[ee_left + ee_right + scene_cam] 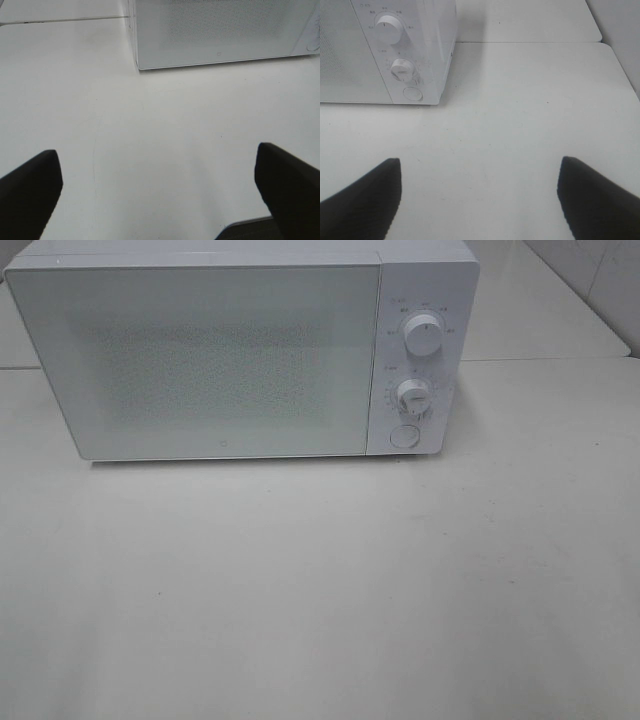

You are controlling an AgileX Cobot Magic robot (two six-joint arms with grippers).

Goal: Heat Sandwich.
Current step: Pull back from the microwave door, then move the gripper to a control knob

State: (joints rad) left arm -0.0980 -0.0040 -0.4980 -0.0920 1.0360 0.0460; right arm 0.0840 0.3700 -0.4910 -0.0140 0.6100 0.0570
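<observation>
Sandwich was in none of the views: not on the off-white table (pixel 320 590), not in either claw. The boxy white microwave oven (pixel 200 360) stood with its frosted door closed, hiding whatever was inside. The left gripper (pixel 157 151) and right gripper (pixel 480 161) hovered over the table before the oven, jaws wide apart and empty. Likely the sandwich was either shut inside or not yet brought. The pictures could not tell whether the round white timer dial (pixel 412 394) had been set.

White microwave (pixel 400 280) with a pale grey, finely dotted door (pixel 200 360) and white dials (pixel 424 335), on an off-white worktop (pixel 320 590). Left hand (pixel 156 151) and right hand (pixel 480 161) are black.
</observation>
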